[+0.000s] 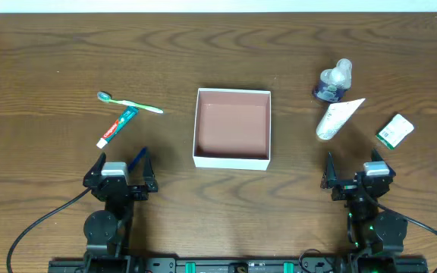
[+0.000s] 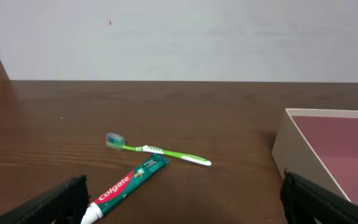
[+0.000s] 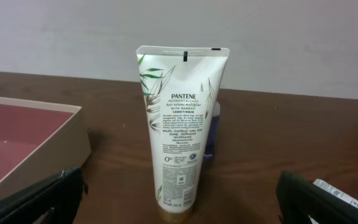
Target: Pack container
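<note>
The container (image 1: 231, 161), a square white-walled box with a pinkish-brown floor, sits mid-table with nothing in it. Left of it lie a green toothbrush (image 1: 131, 103) and a red-and-green toothpaste tube (image 1: 117, 127). My left gripper (image 1: 124, 161) is open just in front of them, and the toothpaste (image 2: 129, 183) points toward its left finger. To the container's right a white conditioner tube (image 1: 338, 118) stands in front of a clear blue-based bottle (image 1: 334, 82). My right gripper (image 1: 353, 165) is open in front of the tube (image 3: 179, 124), whose cap end points down. Neither gripper touches anything.
A small white-and-green box (image 1: 395, 130) lies at the far right, its corner showing by my right finger (image 3: 337, 191). The container's wall is close on the right in the left wrist view (image 2: 303, 149) and on the left in the right wrist view (image 3: 42, 149).
</note>
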Controlling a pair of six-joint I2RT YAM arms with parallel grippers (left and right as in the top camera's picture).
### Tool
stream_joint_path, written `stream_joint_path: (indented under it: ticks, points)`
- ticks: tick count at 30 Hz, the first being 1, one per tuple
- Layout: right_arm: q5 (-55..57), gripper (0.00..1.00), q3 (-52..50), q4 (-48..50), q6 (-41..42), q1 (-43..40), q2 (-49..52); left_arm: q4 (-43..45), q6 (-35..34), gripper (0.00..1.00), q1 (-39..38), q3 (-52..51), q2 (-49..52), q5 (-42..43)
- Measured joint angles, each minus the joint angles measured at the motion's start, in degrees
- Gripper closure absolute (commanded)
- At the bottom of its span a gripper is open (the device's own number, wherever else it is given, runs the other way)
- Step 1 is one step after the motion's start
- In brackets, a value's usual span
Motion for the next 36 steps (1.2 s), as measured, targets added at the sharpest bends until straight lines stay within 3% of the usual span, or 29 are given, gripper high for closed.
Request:
stream_joint_path:
  ticks: [36]
  points:
    - [5.68, 0.01, 0.0, -0.24, -3.32, 0.0, 0.0, 0.0, 0.0, 0.02, 0.0, 0.0, 0.0, 0.0]
